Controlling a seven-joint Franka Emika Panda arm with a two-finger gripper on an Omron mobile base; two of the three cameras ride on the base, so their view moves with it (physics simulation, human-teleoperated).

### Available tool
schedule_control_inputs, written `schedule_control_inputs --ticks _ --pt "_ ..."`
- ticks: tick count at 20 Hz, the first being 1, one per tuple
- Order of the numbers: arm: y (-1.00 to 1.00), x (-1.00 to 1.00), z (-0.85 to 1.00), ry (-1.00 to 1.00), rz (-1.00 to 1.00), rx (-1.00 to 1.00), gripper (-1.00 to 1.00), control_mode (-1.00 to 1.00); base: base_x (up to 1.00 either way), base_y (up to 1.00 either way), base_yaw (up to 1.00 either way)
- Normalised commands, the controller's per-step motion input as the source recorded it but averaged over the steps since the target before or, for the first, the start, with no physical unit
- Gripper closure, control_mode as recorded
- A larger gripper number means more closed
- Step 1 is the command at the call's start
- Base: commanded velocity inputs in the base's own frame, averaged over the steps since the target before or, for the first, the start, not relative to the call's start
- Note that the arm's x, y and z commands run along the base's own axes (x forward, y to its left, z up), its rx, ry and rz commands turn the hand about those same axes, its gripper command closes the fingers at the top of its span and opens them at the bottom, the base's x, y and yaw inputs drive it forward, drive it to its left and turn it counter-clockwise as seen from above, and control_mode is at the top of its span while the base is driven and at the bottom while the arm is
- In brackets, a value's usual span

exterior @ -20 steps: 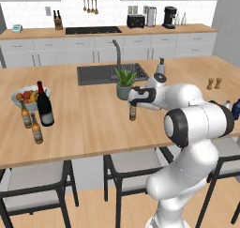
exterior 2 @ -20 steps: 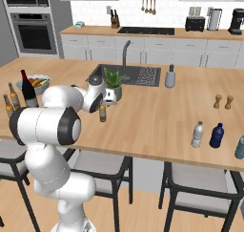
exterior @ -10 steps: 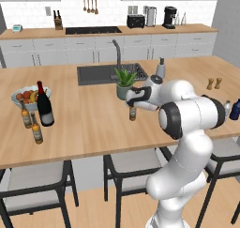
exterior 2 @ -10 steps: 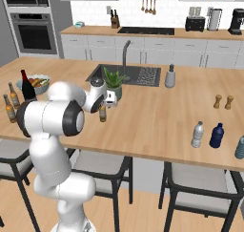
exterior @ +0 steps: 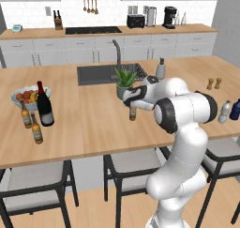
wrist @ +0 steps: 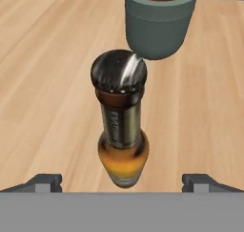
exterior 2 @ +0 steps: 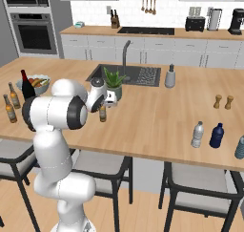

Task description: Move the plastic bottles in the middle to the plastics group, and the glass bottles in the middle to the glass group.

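Gripper [wrist: 122, 181] now lower, straddling beer bottle [wrist: 121, 121]

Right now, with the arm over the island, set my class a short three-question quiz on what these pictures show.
1. True or false: the pincer is shut on the beer bottle.
2. What stands right behind that bottle? A) potted plant B) toaster C) fruit bowl
3. Fill in: the clear water bottle stands beside the dark ____ bottle.

Key:
1. False: in the hand view the tips stand wide apart, either side of the bottle, not touching it.
2. A: the potted plant.
3. blue.
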Motion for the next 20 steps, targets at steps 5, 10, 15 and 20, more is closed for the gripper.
schedule_control_inputs --ticks 5,10,15,20 --pt "0.00 0.14 -0.02 0.00 0.00 0.00 -1.00 -1.00 0.00 0.00 0.00" --pt "0.00 0.12 -0.15 0.00 0.00 0.00 -1.00 -1.00 0.00 0.00 0.00" --pt "0.00 0.09 -0.20 0.00 0.00 0.00 -1.00 -1.00 0.00 0.00 0.00" --pt "0.00 0.08 -0.04 0.00 0.00 0.00 -1.00 -1.00 0.00 0.00 0.00"
